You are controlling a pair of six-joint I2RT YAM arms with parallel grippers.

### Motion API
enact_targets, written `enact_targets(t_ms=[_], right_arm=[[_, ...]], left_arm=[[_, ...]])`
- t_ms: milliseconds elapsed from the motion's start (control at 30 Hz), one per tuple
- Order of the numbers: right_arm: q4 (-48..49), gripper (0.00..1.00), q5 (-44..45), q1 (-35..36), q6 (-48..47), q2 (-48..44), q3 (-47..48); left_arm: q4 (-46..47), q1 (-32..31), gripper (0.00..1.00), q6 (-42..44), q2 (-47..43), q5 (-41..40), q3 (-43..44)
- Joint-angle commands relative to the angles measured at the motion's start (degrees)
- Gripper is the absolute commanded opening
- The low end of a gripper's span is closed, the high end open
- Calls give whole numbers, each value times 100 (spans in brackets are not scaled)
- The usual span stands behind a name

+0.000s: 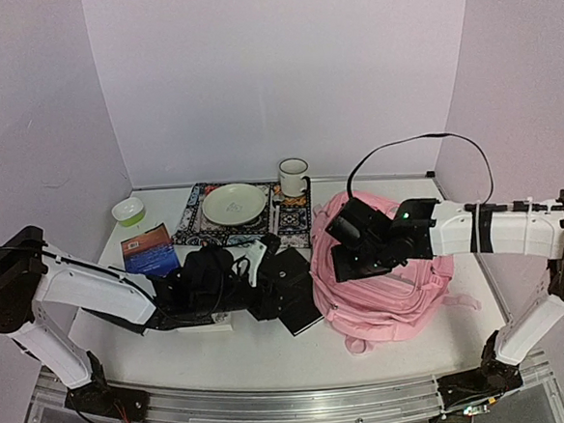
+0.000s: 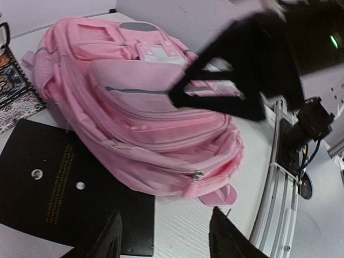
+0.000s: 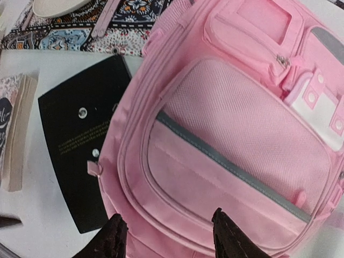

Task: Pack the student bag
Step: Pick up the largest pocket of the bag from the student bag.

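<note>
The pink student bag (image 1: 389, 286) lies flat on the table at the right, front pockets up; it also shows in the left wrist view (image 2: 134, 118) and the right wrist view (image 3: 236, 134). Its zips look closed. A black book (image 1: 296, 298) lies just left of it, touching its edge (image 2: 54, 188) (image 3: 80, 156). My right gripper (image 1: 351, 263) hovers open and empty over the bag's front pocket (image 3: 169, 236). My left gripper (image 1: 266, 288) is open and empty, low over the black book's near corner and the table (image 2: 166, 236), short of the bag.
A blue book (image 1: 149, 250) lies at the left, and a pale-paged book (image 3: 13, 134) lies left of the black one. At the back, a patterned mat (image 1: 292, 220) holds a plate (image 1: 233, 203) and a mug (image 1: 293, 177). A green bowl (image 1: 128, 212) stands far left.
</note>
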Motion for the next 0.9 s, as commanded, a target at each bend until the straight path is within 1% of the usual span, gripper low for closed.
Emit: enact_targets(t_ms=[0,100,200,367,567,733,867], right_arm=[[-339,55,790,560,1004,-249,-311],[-383,54,1009,916,1420,-191,-407],[-449,53,1216,1278,1806,51,-347],[-453,50,1250,1647,2352,615,-166],[-451,46,1205,1709,2970,1064,-215],[-435,40,1587,1709,3313,1256,-282],[-435,39,1929,1690,3405,1346,-252]], left_arm=[[172,434,61,-824,82,681,175],[134,764,65,-1301,359,1064,387],[121,997,66,-1661,622,1334,530],[68,1072,68,-1863,871,1463,738],[-83,1105,69,-1908,918,1353,806],[-188,1106,69,-1927,974,1346,839],[-228,1108,69,-1956,1020,1378,861]])
